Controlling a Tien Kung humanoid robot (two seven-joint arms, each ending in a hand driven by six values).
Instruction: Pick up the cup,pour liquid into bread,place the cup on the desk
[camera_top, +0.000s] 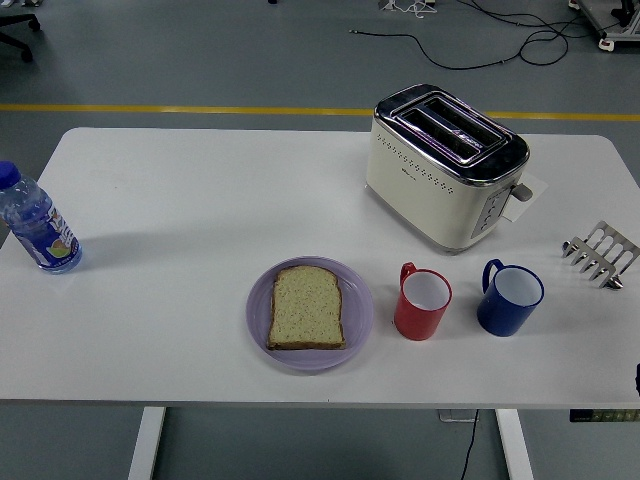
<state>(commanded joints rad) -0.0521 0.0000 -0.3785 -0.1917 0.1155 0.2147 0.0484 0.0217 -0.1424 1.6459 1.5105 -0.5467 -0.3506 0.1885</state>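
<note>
A red cup (422, 303) stands upright on the white table (180, 200), right of a purple plate (310, 350). A slice of bread (306, 307) lies flat on the plate. A blue cup (510, 298) stands upright right of the red cup. Both cups have their handles at the upper left. Only a dark sliver of the right arm (637, 378) shows at the right edge, just above the table's near edge. No hand is over the table. The left arm is out of view.
A cream and chrome toaster (445, 165) stands behind the cups. A small metal toast rack (600, 252) sits near the right edge. A water bottle with a blue cap (35, 225) stands at the far left edge.
</note>
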